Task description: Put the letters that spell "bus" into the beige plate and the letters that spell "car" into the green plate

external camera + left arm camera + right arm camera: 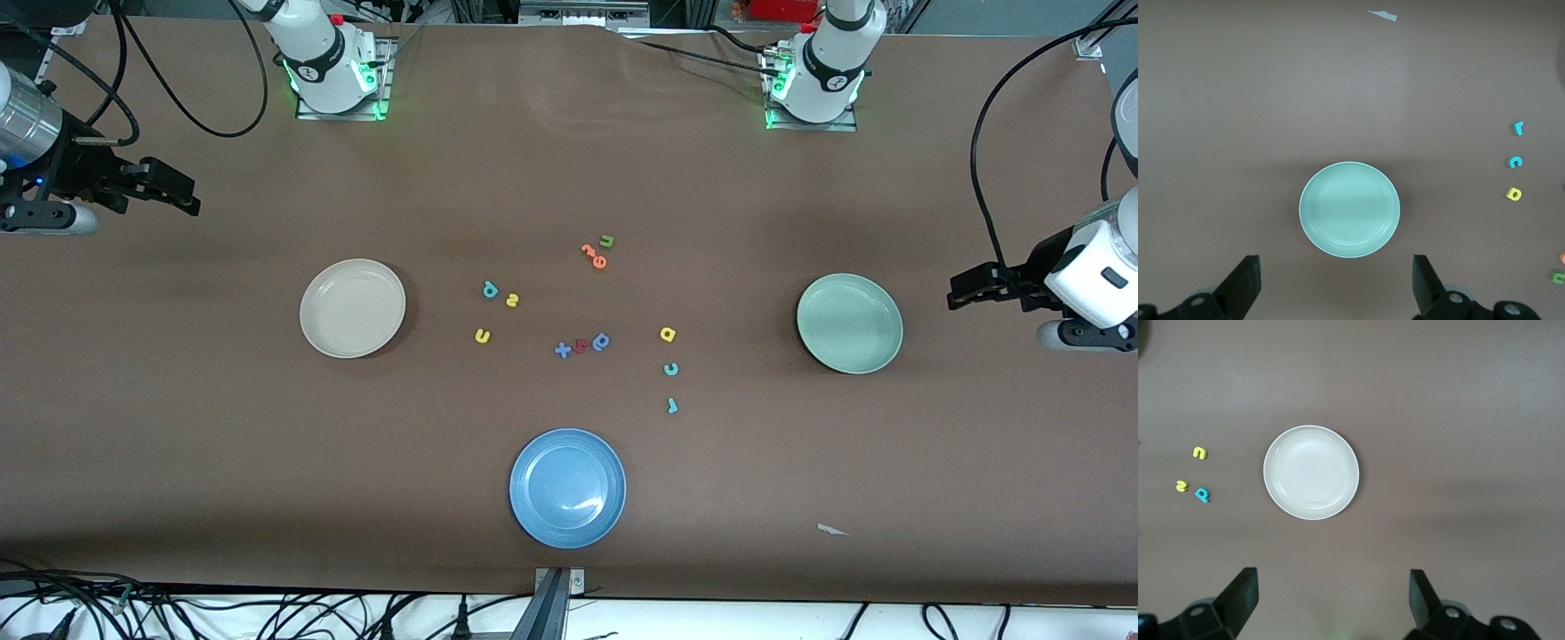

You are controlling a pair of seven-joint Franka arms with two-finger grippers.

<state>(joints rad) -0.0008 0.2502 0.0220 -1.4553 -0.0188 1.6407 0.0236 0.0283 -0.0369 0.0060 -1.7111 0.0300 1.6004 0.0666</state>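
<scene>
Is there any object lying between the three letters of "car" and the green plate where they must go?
No. The yellow a, teal c and teal r lie on bare table beside the green plate, toward the right arm's end from it. Nothing visible lies in that gap.

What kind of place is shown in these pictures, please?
Most likely a robotics lab: two bolted-down arms on a brown-covered table, loose cables along its edge, and test props such as foam letters and a blue plate.

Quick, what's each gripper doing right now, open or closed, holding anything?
Left gripper: open, holding nothing, up beside the green plate.
Right gripper: open, holding nothing, up beside the beige plate.
</scene>
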